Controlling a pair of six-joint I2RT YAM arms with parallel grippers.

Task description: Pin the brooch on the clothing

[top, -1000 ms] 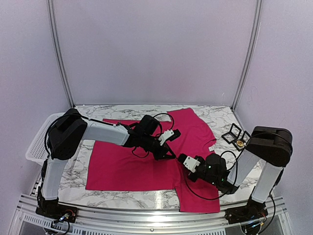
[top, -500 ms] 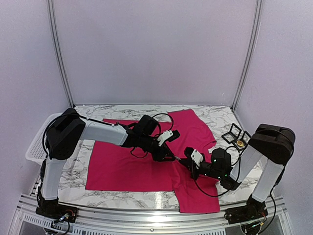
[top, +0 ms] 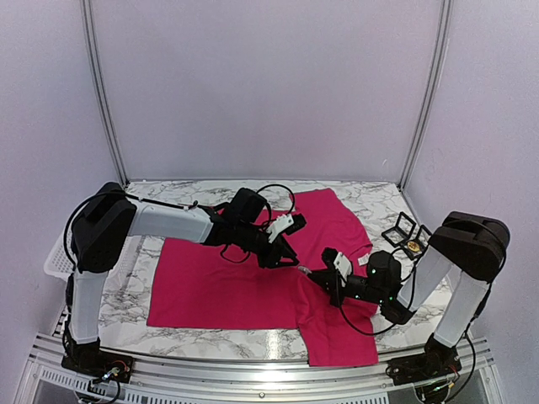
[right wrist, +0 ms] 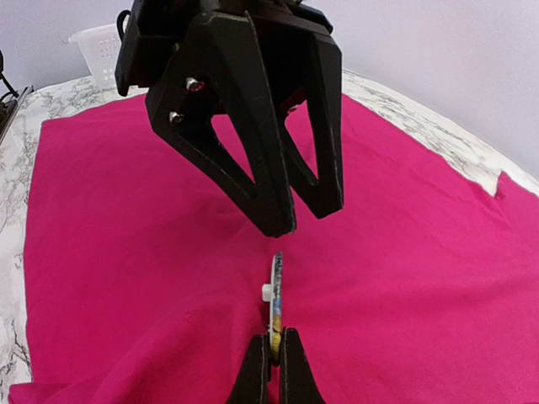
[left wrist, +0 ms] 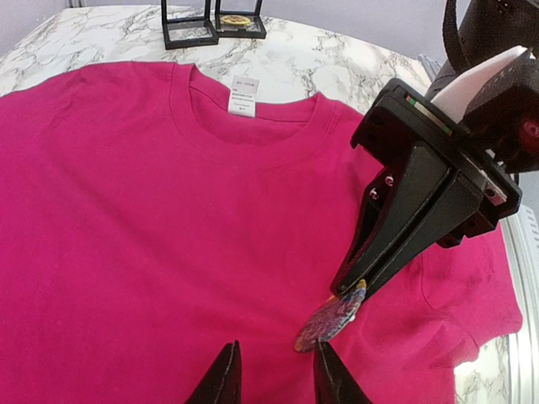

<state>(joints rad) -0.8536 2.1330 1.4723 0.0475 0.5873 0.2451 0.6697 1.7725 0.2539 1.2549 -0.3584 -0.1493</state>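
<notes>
— Crimson T-shirt [top: 219, 286], where?
— Flat on the marble table [top: 370, 198], bare stone at its left and far edges.
— Grippers?
— The right gripper [right wrist: 274, 358] pinches the brooch [left wrist: 330, 317] on edge at the chest; the left gripper [left wrist: 274, 366] hovers just beside, fingers narrowly parted.

1. This is looking like a robotics lab test cell: plain pale wall panels [top: 261, 84] are enclosing the workspace.
2. Metal frame posts [top: 103, 93] are running up the back corners.
3. The left arm [top: 168, 223] and the right arm [top: 459, 252] are sitting bolted to an aluminium rail [top: 253, 374] along the near edge of a marble-patterned table [top: 210, 189], with black cables [top: 278, 198] looping off them.
4. A white plastic basket [top: 61, 252] is sitting at the table's left edge.
</notes>
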